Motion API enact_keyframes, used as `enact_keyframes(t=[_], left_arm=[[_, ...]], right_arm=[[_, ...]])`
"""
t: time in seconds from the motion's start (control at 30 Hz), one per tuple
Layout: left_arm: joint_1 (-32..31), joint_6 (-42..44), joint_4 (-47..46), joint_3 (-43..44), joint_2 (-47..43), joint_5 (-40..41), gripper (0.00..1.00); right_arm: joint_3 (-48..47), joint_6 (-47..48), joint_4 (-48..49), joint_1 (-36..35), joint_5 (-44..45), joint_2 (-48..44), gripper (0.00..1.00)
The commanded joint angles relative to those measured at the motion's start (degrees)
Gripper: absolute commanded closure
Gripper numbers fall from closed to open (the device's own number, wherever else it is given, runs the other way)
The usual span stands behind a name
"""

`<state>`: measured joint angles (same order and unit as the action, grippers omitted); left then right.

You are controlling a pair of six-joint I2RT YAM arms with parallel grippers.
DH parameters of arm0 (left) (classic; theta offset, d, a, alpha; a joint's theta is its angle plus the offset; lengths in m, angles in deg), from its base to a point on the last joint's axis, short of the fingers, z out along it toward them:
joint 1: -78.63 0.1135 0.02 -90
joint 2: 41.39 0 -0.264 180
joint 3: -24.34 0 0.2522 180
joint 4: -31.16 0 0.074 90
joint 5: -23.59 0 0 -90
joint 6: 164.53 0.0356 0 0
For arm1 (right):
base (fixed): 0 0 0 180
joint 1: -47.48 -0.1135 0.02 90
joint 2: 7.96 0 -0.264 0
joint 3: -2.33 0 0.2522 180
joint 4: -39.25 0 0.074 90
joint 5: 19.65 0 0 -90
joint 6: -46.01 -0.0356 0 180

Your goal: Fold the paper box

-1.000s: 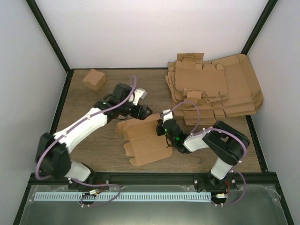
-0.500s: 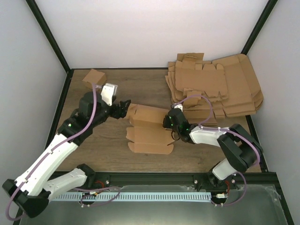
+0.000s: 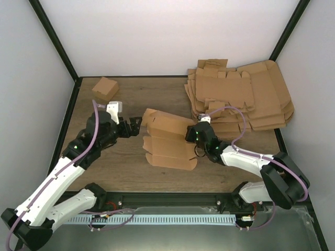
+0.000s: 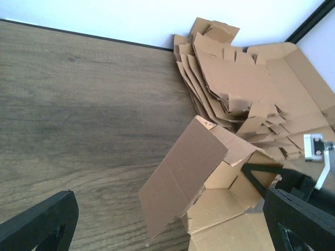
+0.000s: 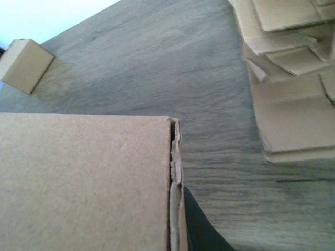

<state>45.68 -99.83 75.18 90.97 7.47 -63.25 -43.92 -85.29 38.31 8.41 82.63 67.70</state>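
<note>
The paper box [image 3: 168, 140] lies half folded mid-table, its far panels raised and a flat scalloped flap toward me. My left gripper [image 3: 136, 125] is open just left of the box's raised left flap. In the left wrist view that flap [image 4: 180, 172] stands ahead between the wide-spread fingers [image 4: 44, 222], with nothing clamped. My right gripper [image 3: 191, 137] is shut on the box's right wall. The right wrist view shows a brown panel [image 5: 84, 183] with its doubled edge pinched against a dark finger [image 5: 199, 227].
A small, fully folded brown box [image 3: 105, 88] sits at the far left, also visible in the right wrist view [image 5: 23, 65]. A pile of flat cardboard blanks [image 3: 241, 97] fills the far right, close behind the right gripper. Black frame rails edge the table.
My left gripper has let go of the box, opened wide and drawn back to the left. The right gripper moved right and away with the box, whose far panels now stand higher.
</note>
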Motion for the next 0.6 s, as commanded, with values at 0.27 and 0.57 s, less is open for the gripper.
enact_keyframes(t=[0.27,0.57], left_arm=[[0.86,-18.48,-7.60,-7.53,2.92,-17.03,0.00],[0.81,-19.61,-12.23,-12.75,3.66,-22.47,0.04]], right_arm=[[-3.46,-9.59,-8.37,0.05,10.30,-3.02,0.99],[-5.75,-10.17,-11.18,0.05,12.64,-2.05,0.99]])
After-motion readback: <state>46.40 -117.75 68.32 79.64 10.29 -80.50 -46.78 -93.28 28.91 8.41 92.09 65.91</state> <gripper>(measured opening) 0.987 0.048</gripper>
